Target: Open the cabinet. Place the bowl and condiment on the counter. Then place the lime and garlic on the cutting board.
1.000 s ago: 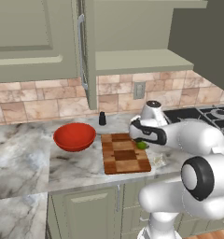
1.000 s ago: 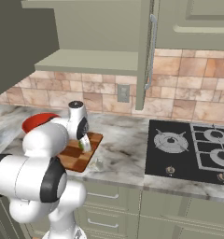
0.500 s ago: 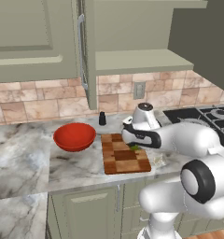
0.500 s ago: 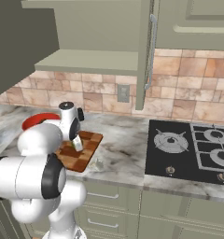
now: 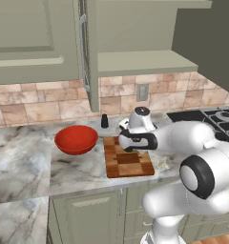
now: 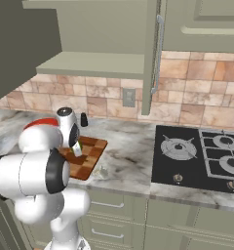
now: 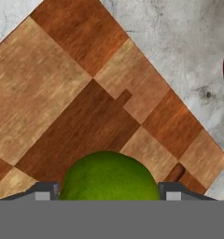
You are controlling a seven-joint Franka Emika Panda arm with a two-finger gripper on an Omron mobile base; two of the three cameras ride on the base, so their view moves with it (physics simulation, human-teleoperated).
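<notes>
Over the last second the gripper (image 7: 108, 193) has carried the lime (image 7: 108, 176), clamped between its fingers, from the cutting board's (image 5: 128, 162) right edge over its middle, ready for setting down.

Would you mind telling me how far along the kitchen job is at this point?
Done: the cabinet is open, and the bowl and condiment stand on the counter. In hand: the lime sits between the tool fingers, over the cutting board; whether it rests there I cannot tell. Left: the garlic, which appears to lie on the counter beside the board.
</notes>
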